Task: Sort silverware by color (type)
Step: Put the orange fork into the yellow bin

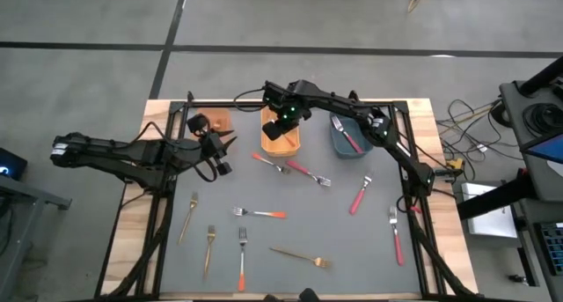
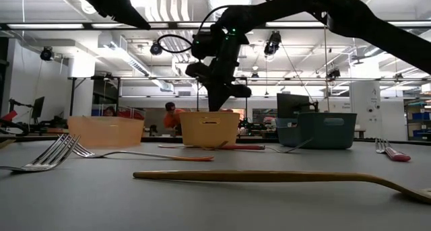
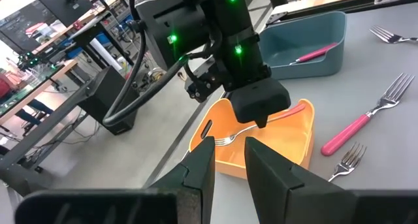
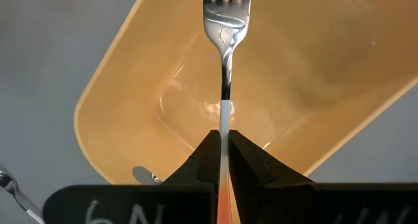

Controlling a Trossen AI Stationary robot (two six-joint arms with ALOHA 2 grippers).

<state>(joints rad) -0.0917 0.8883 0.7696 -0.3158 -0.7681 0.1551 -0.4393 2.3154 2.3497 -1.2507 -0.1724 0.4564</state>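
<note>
The right gripper (image 4: 223, 152) hangs over the glossy orange plastic rectangular bin (image 1: 281, 141), its dark fingers pinched tight on the orange handle of a slim fork with polished silver tines (image 4: 225, 28); the right wrist view shows the tines out over the bin's smooth hollow, which the high view hides under the arm. The left gripper (image 3: 228, 160) waits at the worktop's (image 1: 264, 236) left, aimed at that bin, fingers partly apart and empty. A red-pink-handled fork (image 1: 349, 138) lies in the blue-grey plastic bin (image 1: 335, 144). Other forks lie scattered on the matte grey worktop: all-gold forks (image 1: 302, 256), orange-handled forks (image 1: 242, 260), red-pink-handled forks (image 1: 396, 236). The low view shows a pale orange translucent bin (image 2: 106, 130) side-on.
</note>
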